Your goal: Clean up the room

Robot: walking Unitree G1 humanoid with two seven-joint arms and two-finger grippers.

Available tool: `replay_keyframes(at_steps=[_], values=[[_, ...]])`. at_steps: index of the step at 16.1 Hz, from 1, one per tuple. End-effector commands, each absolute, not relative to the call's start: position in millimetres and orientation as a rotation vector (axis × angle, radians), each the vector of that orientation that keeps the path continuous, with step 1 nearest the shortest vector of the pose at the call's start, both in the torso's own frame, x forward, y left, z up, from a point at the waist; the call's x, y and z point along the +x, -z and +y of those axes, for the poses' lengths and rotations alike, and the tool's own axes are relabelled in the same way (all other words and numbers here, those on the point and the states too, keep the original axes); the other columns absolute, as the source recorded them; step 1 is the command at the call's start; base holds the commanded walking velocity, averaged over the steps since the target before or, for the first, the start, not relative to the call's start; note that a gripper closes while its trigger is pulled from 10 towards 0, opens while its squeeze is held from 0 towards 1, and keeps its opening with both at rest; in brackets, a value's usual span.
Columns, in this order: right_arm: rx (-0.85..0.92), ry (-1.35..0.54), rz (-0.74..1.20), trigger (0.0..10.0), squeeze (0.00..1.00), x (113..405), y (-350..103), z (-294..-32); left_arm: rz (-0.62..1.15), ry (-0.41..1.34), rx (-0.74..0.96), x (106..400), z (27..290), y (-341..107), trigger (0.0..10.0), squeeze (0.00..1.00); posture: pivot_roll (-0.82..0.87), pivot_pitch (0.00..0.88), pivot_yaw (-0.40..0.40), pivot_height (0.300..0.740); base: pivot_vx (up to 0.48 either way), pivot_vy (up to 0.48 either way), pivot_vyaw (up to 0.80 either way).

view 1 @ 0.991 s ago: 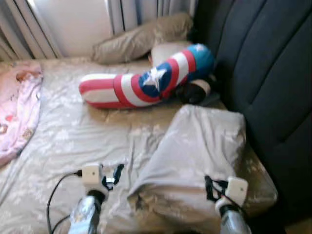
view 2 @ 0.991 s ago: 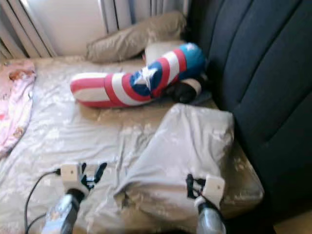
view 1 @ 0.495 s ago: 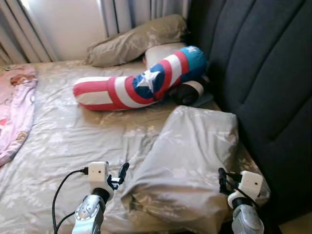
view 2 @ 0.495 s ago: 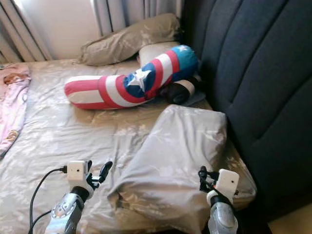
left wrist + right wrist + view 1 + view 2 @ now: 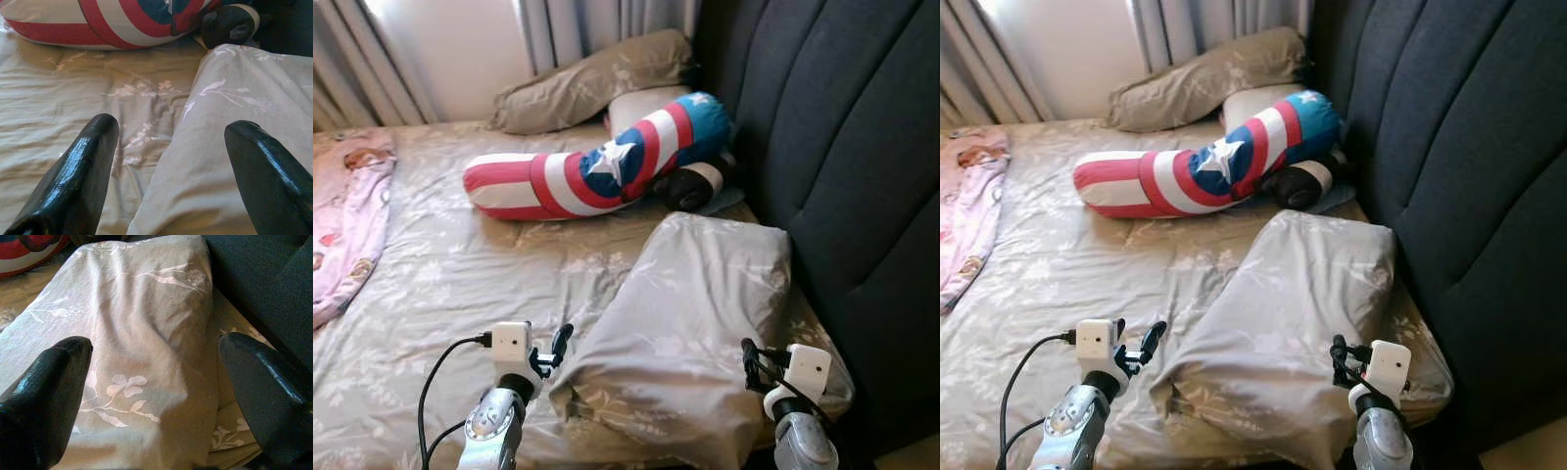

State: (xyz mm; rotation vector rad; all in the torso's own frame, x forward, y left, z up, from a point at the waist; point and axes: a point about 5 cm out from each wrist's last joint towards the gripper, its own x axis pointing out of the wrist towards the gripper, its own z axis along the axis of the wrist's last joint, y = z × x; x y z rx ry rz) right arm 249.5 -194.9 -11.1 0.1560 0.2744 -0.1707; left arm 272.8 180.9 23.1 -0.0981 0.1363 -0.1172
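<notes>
A bed (image 5: 460, 274) with a beige flowered sheet lay in front of the robot, a dark padded headboard (image 5: 842, 147) along its right side. A grey flowered pillow (image 5: 690, 323) lay askew at the near right, one end against the headboard. The left claw (image 5: 548, 354) hovered just beside the pillow's near left edge, fingers apart, and the right claw (image 5: 751, 367) sat at its near right corner, fingers also apart; neither held anything. Farther off lay a red, white and blue bolster with a star (image 5: 597, 171), a small dark plush toy (image 5: 690, 186) beside it, and two more pillows (image 5: 592, 83) at the far end. A pink blanket (image 5: 347, 230) lay on the far left. The likely risk: the soft pillow could slip or sag from a shallow pinch, or a claw could catch the sheet beneath and drag it along.
</notes>
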Motion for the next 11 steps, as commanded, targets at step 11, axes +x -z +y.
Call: replay_keyframes(at_steps=[11], values=[[0.098, 0.043, 0.256, 10.0, 0.0, 257, 3, -183, 0.149, 0.088, -0.109, 274, 185, -22, 10.0, 0.0, -0.04, 0.008, -0.001, 0.69, 0.0, -0.039, 0.0]])
